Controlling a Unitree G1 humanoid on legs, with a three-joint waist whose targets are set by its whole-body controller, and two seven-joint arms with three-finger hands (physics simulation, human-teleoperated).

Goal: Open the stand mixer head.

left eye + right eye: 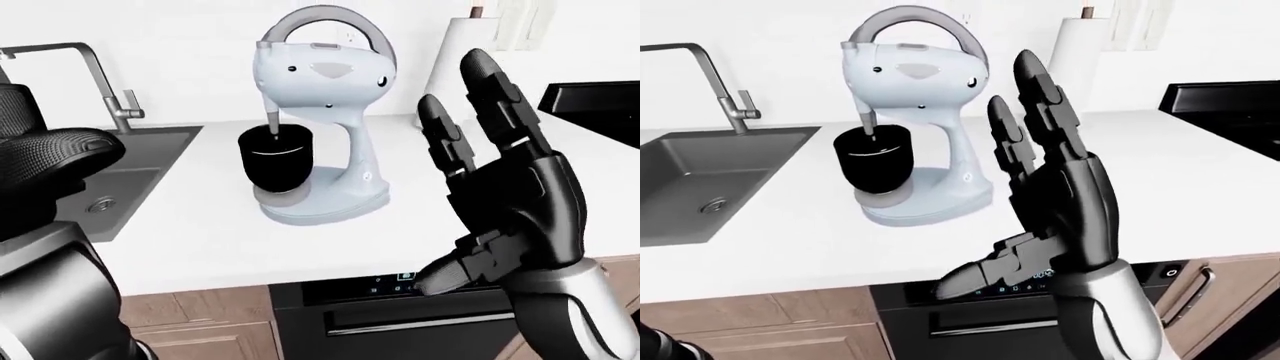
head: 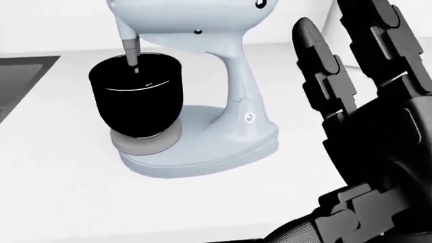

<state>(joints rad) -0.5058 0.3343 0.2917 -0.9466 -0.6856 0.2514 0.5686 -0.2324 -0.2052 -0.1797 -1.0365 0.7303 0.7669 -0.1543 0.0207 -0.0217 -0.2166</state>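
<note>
Right hand [image 1: 500, 202]: all three black segmented fingers [image 1: 495, 90] spread apart and extended, two pointing up, thumb jutting low toward the view's left, palm facing the mixer, gripping nothing. It hangs in the air to the right of the pale blue stand mixer [image 1: 325, 142], not touching it. Left hand [image 1: 45, 161]: only a dark textured bulk at the left edge of the left-eye view, finger state can't be told. Mixer stands upright on the white countertop [image 1: 200, 240], head down, looped grey handle on top, beater shaft [image 1: 271, 124] dropping into the glossy black mixing bowl [image 1: 276, 161], which sits on the mixer's base at its left side. To the left of the mixer, a dark grey recessed sink [image 1: 710, 176] with an angular metal tap [image 1: 725, 86]. Near the wall, right of the mixer, a white paper towel roll [image 1: 1077, 64]. Black stove surface [image 1: 1225, 105] at the far right. Below the counter edge, a black appliance with a lit control panel [image 1: 385, 281], wooden cabinet fronts [image 1: 760, 326] beside it.
</note>
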